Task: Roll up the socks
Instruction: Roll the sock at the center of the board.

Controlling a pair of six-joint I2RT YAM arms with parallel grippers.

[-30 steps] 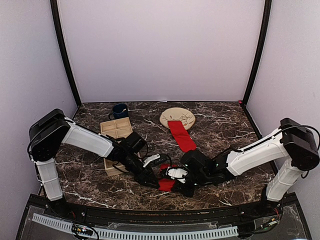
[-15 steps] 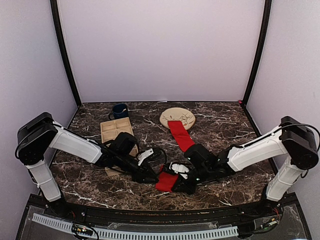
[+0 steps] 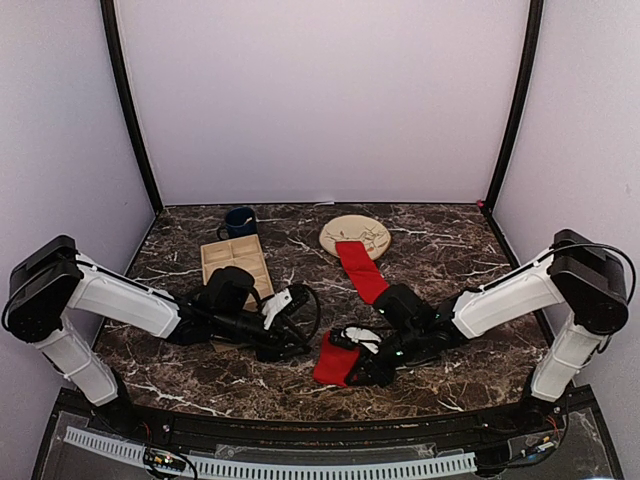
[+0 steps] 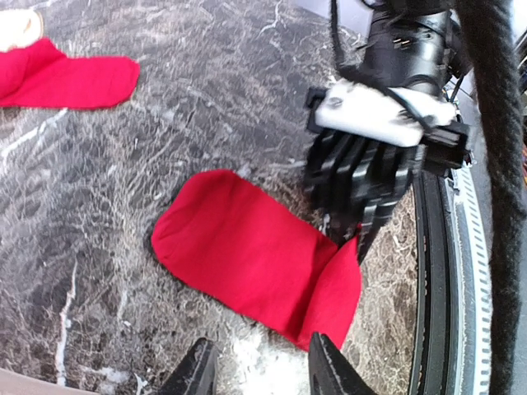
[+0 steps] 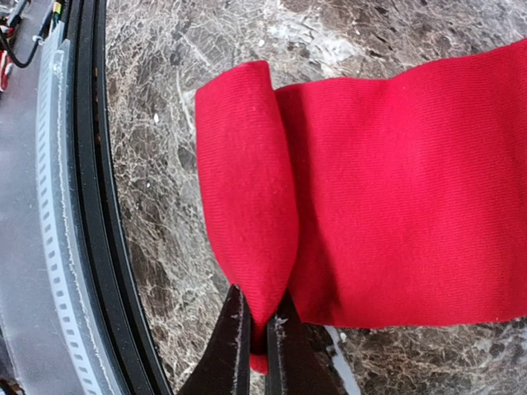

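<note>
Near the front edge of the table (image 3: 460, 250), clamped by the right gripper (image 5: 257, 329): the folded-over end of 1 sock (image 5: 412, 164). Beside it, spread apart and empty: the left gripper (image 4: 259, 370). Could slip from that thin bite if tugged, or roll crooked with the flat part unpinned. Farther back, end on the plate (image 3: 350, 230): the 2nd sock (image 3: 362, 272).

Robot lab test cell, plain lilac walls (image 3: 320, 100), black corner posts (image 3: 130, 110), marble-patterned tabletop (image 3: 450, 250)

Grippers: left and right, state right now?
Left gripper: open, holding nothing.
Right gripper: shut, pinching the folded end of the near red sock.
</note>
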